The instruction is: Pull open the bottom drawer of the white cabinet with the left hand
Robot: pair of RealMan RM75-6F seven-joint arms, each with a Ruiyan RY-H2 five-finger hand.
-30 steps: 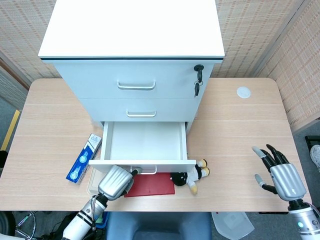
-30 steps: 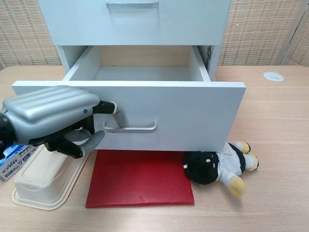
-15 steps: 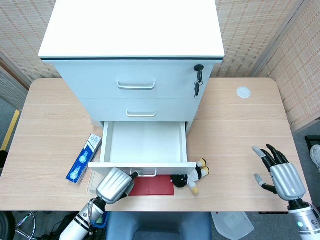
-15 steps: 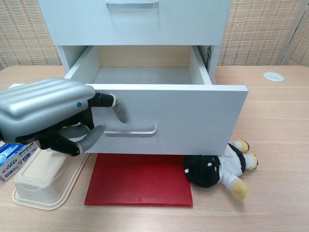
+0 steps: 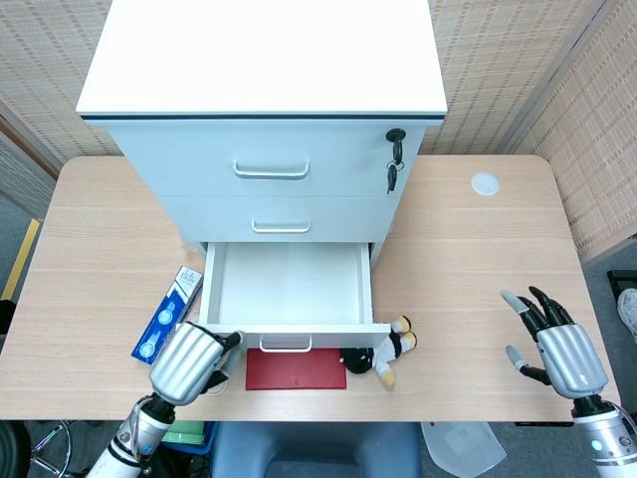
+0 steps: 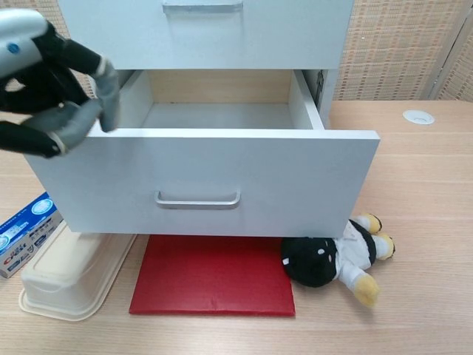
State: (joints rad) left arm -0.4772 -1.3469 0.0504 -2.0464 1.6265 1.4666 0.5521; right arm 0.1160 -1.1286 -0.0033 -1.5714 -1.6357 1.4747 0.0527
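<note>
Both views are bright and evenly lit, with soft, diffuse light coming from above — no hard-edged shadows anywhere. In the head view the cabinet top (image 5: 261, 55) is close to blown out, a flat white with no surface detail. The open bottom drawer (image 6: 214, 181) casts a soft shadow onto the red mat (image 6: 213, 275) beneath its front, and the drawer's inside back wall takes a warm tint. Focus is sharp across the table (image 5: 468, 259) in both views. The left hand (image 6: 52, 81), very near the chest camera, looks slightly soft — its edges are smeared. Straight lines bow little at the edges.
</note>
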